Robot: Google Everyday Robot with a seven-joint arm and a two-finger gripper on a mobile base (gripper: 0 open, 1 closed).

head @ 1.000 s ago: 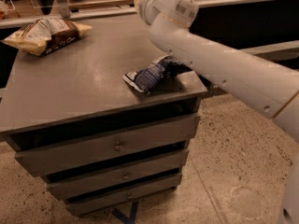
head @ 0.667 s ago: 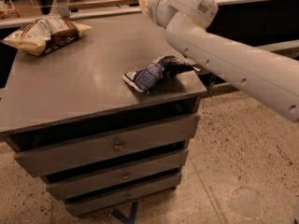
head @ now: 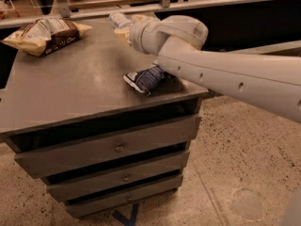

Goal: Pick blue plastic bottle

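Gripper [head: 128, 27] sits at the far edge of the cabinet top [head: 70, 88], mostly hidden behind the arm's [head: 225, 74] bulky wrist; it is holding the bottle, but whether it is wide or narrow cannot be told. Bottle [head: 118, 19] is held up at that far edge, pale label showing. Nearer the front, a blue foil bag [head: 145, 79] lies partly under the arm. Chip bag [head: 44, 34] rests at the far left corner, well apart.

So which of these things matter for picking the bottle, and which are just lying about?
For the job: blue plastic bottle at the far edge of the table; gripper holding it.
Lying about: dark blue snack bag near the front right corner; yellow-and-brown chip bag, far left corner.
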